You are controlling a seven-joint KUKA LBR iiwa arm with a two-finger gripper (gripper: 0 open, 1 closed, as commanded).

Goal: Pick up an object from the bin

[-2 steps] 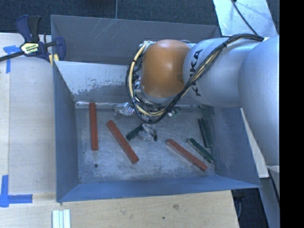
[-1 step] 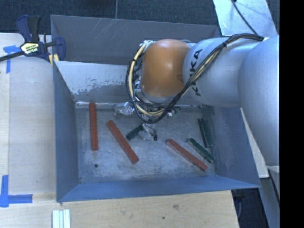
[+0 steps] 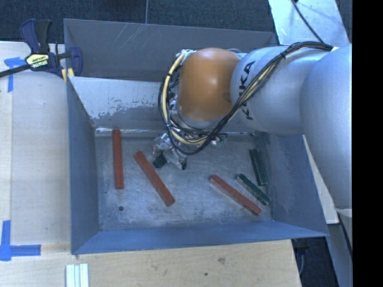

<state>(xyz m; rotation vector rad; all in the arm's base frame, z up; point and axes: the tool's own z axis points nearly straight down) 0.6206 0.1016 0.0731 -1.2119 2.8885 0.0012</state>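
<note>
Pincer (image 3: pixel 170 155): low, by the diagonal red-brown stick (image 3: pixel 154 179); its grip I cannot tell. Nothing lifted, I judge; the pick remains.

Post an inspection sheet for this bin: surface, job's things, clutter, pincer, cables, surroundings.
Surface: grey bin floor, scuffed.
Job's things: left red-brown stick along the left wall; middle red-brown stick diagonal; right red-brown stick diagonal; upper dark green stick and lower dark green stick at right.
Clutter: nothing seen.
Pincer: pincer low, beside the middle stick's upper end; grip state cannot be told.
Cables: yellow and black cables looped round the orange wrist cover.
Surroundings: nothing seen intruding on the bin.
</note>
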